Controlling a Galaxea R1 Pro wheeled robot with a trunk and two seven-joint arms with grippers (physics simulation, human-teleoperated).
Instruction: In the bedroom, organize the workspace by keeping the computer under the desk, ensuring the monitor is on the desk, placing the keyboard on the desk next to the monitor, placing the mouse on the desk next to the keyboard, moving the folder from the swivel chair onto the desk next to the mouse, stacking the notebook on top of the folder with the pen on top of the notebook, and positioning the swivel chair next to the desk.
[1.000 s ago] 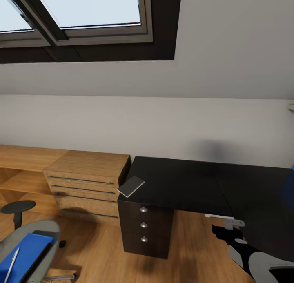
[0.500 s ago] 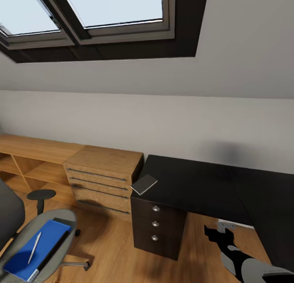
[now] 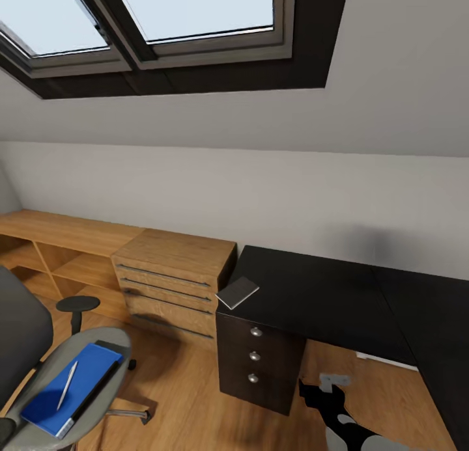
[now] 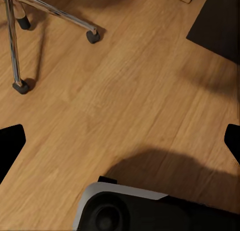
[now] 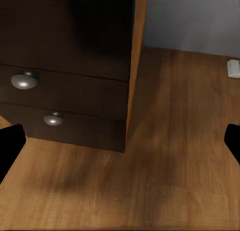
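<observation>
Swivel chair far left of desk, blue folder on its seat w/ pen on top. Notebook at desk's left front corner, above drawers. Right gripper below desk front; left gripper: both wide open, holding nothing

The desk had a matt black top, and its drawer pedestal was dark wood-grain with small rounded metal knobs of a dull satin shine. Beside it, the drawer cabinet looked like light, smooth wood with thin dark metal handles. The floor was warm wooden planking with a soft sheen. The swivel chair had a grey cloth-like seat, matt black armrests and a glossy chrome base. The folder looked smooth, matt blue. The notebook was plain matt grey.
</observation>
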